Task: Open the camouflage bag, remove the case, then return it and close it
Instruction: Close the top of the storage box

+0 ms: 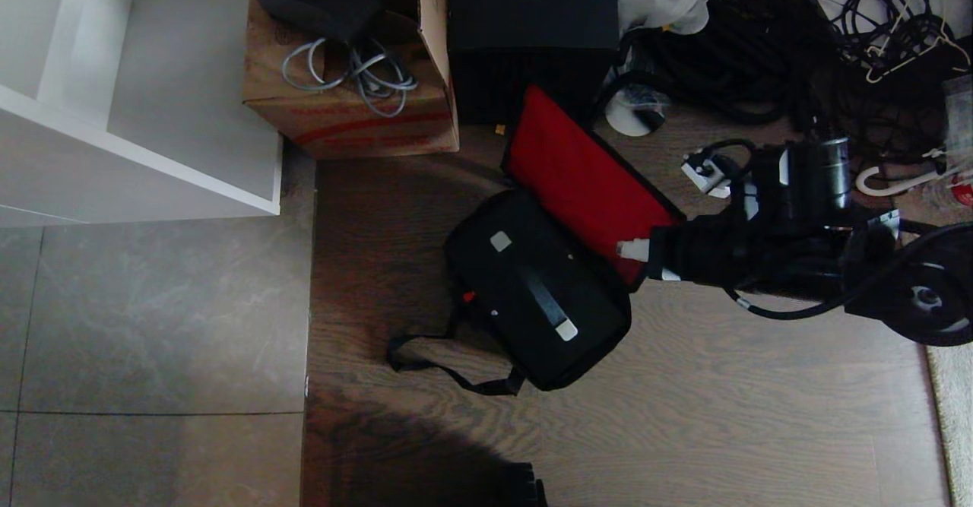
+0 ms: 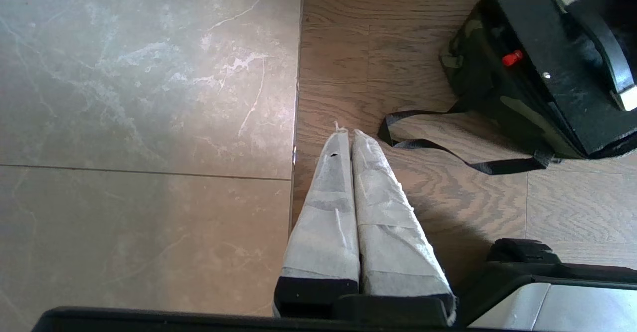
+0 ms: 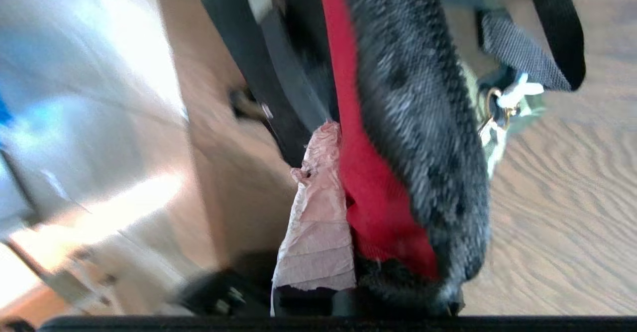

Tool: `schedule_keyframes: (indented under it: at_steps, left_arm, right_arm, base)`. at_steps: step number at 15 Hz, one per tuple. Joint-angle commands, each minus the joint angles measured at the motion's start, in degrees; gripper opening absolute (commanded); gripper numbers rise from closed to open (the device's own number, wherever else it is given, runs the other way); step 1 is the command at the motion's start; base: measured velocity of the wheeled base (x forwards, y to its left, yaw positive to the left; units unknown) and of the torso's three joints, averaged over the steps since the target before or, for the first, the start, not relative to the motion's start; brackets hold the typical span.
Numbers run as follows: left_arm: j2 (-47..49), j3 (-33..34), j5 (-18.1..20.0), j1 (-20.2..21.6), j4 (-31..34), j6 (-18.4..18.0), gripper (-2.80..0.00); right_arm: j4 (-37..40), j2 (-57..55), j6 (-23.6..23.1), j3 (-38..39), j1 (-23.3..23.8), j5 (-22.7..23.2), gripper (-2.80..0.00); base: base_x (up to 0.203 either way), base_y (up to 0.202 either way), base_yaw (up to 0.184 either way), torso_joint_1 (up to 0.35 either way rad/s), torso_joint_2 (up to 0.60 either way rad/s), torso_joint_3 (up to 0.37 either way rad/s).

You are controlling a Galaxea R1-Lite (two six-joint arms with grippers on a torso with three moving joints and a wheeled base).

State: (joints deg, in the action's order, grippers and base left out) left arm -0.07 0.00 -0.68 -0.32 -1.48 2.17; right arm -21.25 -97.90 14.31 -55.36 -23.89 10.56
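No text, label or number can be read anywhere; the red print on the cardboard box [image 1: 357,123] is too blurred to make out.

The case [image 1: 532,286] lies in the camouflage bag [image 1: 566,362] — cardboard box [image 1: 357,104] behind-left, cables [image 1: 760,51] behind-right.

Ahead of me a brown cardboard box [image 1: 353,104] stands on the wood floor [image 1: 722,416], grey cables [image 1: 357,74] draped over its top. Just beside it stands a taller plain black box [image 1: 532,28]. To my right lies a tangle of black cords [image 1: 760,58]. A white shelf unit [image 1: 137,112] stands on my left, above grey marble tiles [image 1: 152,317].
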Motion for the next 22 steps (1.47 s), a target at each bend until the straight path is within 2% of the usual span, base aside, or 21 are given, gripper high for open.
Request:
schedule_keyframes:
  at_steps: [1, 3, 7, 11, 16, 20, 21, 22]
  left_arm:
    - [0.1, 0.4, 0.0, 0.0, 0.0, 0.0, -2.80]
    - [0.1, 0.4, 0.0, 0.0, 0.0, 0.0, -2.80]
    - [0.1, 0.4, 0.0, 0.0, 0.0, 0.0, -2.80]
    - [0.1, 0.4, 0.0, 0.1, 0.0, 0.0, -2.80]
    - [0.1, 0.4, 0.0, 0.1, 0.0, 0.0, -2.80]
    - [0.1, 0.4, 0.0, 0.1, 0.0, 0.0, -2.80]
    - [0.1, 0.4, 0.0, 0.1, 0.0, 0.0, -2.80]
    - [0.1, 0.4, 0.0, 0.0, -0.1, 0.0, -2.80]
  right_arm:
    - [-0.4, -0.5, -4.4, 5.6, 0.0, -0.1, -2.80]
    - [-4.0, -4.2, -9.5, 9.4, 0.2, -1.3, -2.80]
    - [-15.0, -12.3, -16.4, 12.8, 0.3, -2.5, -2.80]
    - [-15.9, -11.7, -22.4, 20.0, 0.5, -5.0, -2.80]
    - [-11.8, -8.2, -32.2, 20.6, -2.0, -4.4, -2.80]
    - [-10.5, -10.3, -33.5, 20.3, -7.3, -4.1, -2.80]
    - [-10.6, -11.3, -34.4, 19.7, -8.4, -4.1, 0.00]
    - [-10.7, -13.0, -34.6, 18.8, -10.1, -4.1, 0.00]
  base:
    - [0.000, 0.000, 0.000, 0.000, 0.00, 0.000]
    - [0.000, 0.000, 0.000, 0.000, 0.00, 0.000]
    - [0.000, 0.000, 0.000, 0.000, 0.00, 0.000]
    - [0.000, 0.000, 0.000, 0.000, 0.00, 0.000]
    - [0.000, 0.000, 0.000, 0.000, 0.00, 0.000]
    - [0.000, 0.000, 0.000, 0.000, 0.00, 0.000]
    - [0.000, 0.000, 0.000, 0.000, 0.00, 0.000]
    - [0.000, 0.000, 0.000, 0.000, 0.00, 0.000]
